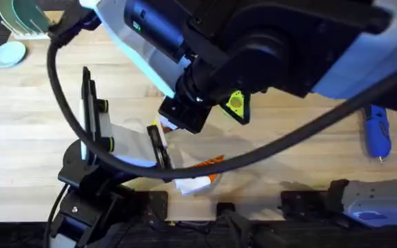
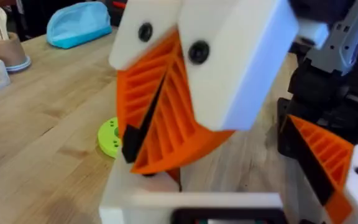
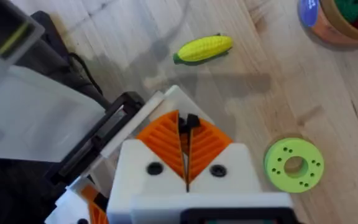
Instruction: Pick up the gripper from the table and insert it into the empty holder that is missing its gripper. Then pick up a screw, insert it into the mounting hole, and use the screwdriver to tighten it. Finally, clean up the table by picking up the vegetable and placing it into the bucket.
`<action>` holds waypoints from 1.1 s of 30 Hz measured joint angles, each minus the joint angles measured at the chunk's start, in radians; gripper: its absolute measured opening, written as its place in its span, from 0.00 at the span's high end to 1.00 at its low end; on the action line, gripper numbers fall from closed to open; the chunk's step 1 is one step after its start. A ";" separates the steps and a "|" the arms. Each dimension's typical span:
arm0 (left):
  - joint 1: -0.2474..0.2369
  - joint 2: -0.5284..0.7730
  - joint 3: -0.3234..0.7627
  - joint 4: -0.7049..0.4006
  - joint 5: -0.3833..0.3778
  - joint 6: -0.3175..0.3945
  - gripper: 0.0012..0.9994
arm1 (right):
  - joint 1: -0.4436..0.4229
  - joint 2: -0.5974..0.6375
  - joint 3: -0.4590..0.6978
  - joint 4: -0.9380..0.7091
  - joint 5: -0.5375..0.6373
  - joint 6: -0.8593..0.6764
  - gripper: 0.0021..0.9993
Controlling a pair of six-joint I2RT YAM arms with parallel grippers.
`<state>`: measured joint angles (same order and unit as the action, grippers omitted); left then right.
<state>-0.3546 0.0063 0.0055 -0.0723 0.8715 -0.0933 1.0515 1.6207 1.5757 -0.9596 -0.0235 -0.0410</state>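
Observation:
My right gripper (image 3: 185, 121), white with orange ribbed pads, is shut on a small black piece that looks like a screw (image 3: 192, 121). The left wrist view shows that right gripper (image 2: 138, 140) close up, pointing down. A cream-white pointed block, the holder (image 3: 169, 98), sits just past its tips. The yellow corn vegetable (image 3: 204, 48) lies on the wood beyond. The orange-brown bucket (image 3: 344, 22) with a blue band stands off to one side. The blue screwdriver (image 1: 378, 131) lies at the table's right. My left gripper (image 1: 159, 141) sits low at centre-left under the right arm.
A flat green disc with holes (image 3: 294, 163) lies near the right gripper, also seen as green disc (image 2: 109, 137). Another orange wedge on a white block (image 2: 328, 162) stands beside black arm hardware. A blue pouch (image 2: 79, 22) and a cup of wooden utensils (image 2: 5, 43) sit far back.

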 joint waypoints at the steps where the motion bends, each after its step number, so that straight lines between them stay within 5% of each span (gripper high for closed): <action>1: 0.000 0.000 0.000 0.000 0.000 0.000 0.01 | 0.000 0.000 0.000 0.000 0.000 0.001 0.99; 9: 0.000 0.000 0.000 0.000 0.001 0.003 0.01 | -0.001 0.000 0.000 0.004 0.005 0.012 0.53; 15: 0.000 0.000 0.000 0.000 -0.002 0.000 0.01 | -0.018 -0.004 0.000 0.024 0.044 0.009 0.09; 23: 0.000 0.000 0.000 0.001 0.001 0.007 0.01 | -0.043 -0.055 0.000 0.041 0.014 0.011 0.07; 33: 0.000 0.000 0.000 0.001 0.001 0.007 0.01 | -0.234 -0.274 0.000 -0.066 0.007 0.011 0.06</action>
<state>-0.3546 0.0063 0.0055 -0.0715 0.8722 -0.0860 0.8180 1.3467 1.5757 -1.0258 -0.0163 -0.0299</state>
